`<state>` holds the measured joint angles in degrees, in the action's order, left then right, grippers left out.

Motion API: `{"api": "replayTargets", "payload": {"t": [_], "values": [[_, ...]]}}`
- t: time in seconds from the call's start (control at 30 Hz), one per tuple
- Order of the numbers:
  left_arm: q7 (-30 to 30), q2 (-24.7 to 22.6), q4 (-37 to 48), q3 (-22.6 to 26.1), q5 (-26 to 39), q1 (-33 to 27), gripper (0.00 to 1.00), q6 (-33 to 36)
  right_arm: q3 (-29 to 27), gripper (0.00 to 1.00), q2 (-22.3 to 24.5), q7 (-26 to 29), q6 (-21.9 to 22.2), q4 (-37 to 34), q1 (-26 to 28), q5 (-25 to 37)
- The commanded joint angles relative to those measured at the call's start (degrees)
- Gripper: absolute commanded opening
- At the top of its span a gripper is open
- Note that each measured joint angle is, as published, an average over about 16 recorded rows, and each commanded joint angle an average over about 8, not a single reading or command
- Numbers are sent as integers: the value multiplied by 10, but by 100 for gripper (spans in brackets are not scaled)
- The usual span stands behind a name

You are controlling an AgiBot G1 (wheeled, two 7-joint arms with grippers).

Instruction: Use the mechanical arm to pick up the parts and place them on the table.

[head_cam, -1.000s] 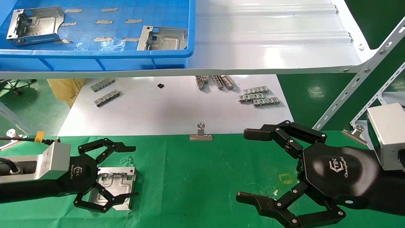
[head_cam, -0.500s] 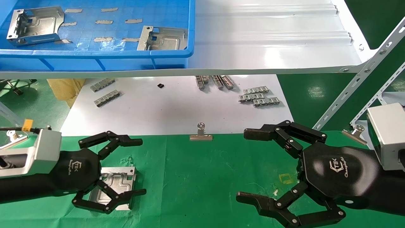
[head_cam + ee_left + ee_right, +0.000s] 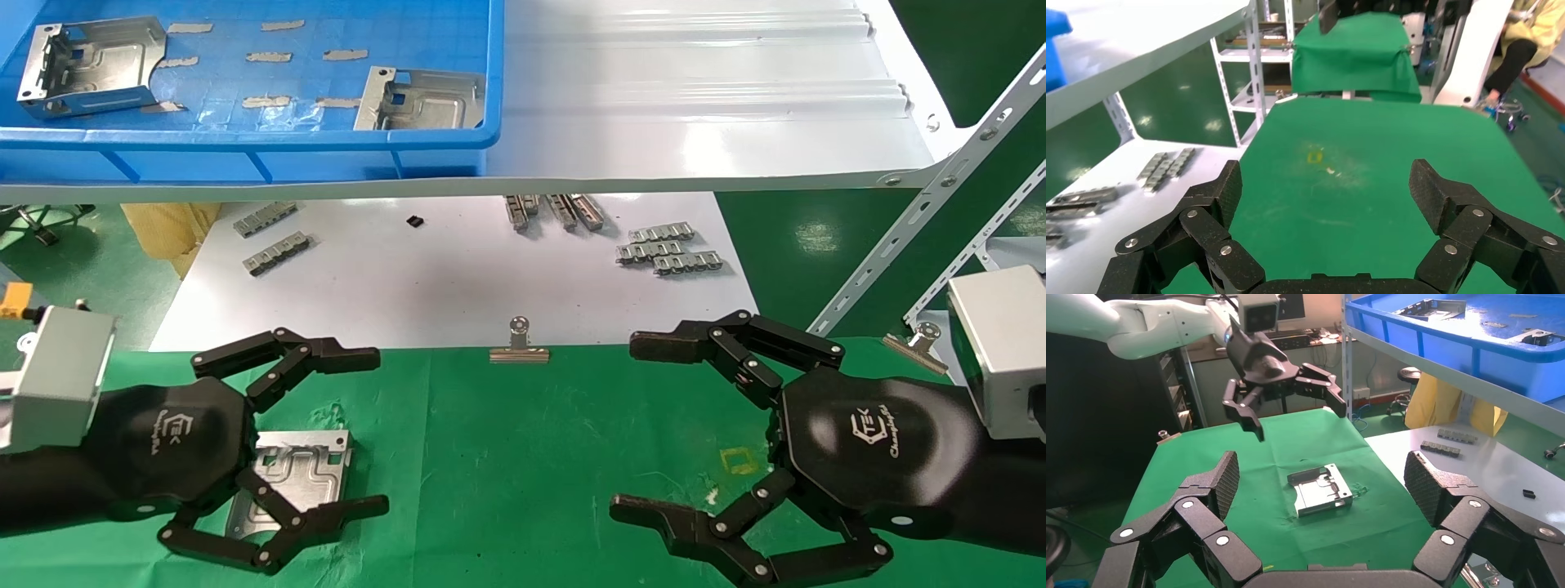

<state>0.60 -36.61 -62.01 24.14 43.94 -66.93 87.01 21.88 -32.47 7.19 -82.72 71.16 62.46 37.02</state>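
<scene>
One silver bracket part [image 3: 302, 478] lies flat on the green cloth table [image 3: 523, 474] at the front left; it also shows in the right wrist view [image 3: 1319, 490]. My left gripper [image 3: 380, 431] hovers above it, open and empty, its lower fingers [image 3: 327, 518] overlapping the bracket's near edge. The right wrist view shows the left gripper [image 3: 1300, 419] well above the cloth. Two more brackets [image 3: 90, 65] [image 3: 425, 98] lie in the blue bin [image 3: 245, 139] on the shelf. My right gripper [image 3: 625, 426] is open and empty over the cloth at the right.
A glossy white shelf [image 3: 695, 106] overhangs a white board [image 3: 449, 278] holding small toothed strips [image 3: 666, 249] [image 3: 274, 245]. A binder clip [image 3: 519, 347] grips the cloth's far edge. A yellow square mark [image 3: 739, 461] lies by the right palm. Slotted shelf posts [image 3: 940, 196] stand at the right.
My left gripper has risen off the bracket and moved to the right, fingers spreading wider. The bracket stays on the cloth. The right arm has not moved.
</scene>
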Motion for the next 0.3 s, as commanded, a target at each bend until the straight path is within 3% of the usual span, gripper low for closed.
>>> {"api": "replayTargets", "payload": {"t": [0.03, 0.3], "values": [[-16, 2, -16, -12, -3, 8, 100, -2, 0, 100, 0, 0, 0, 0, 0, 0], [-69, 10, -71, -50, -13, 33, 100, -8, 0, 100, 0, 0, 0, 0, 0, 0]]}}
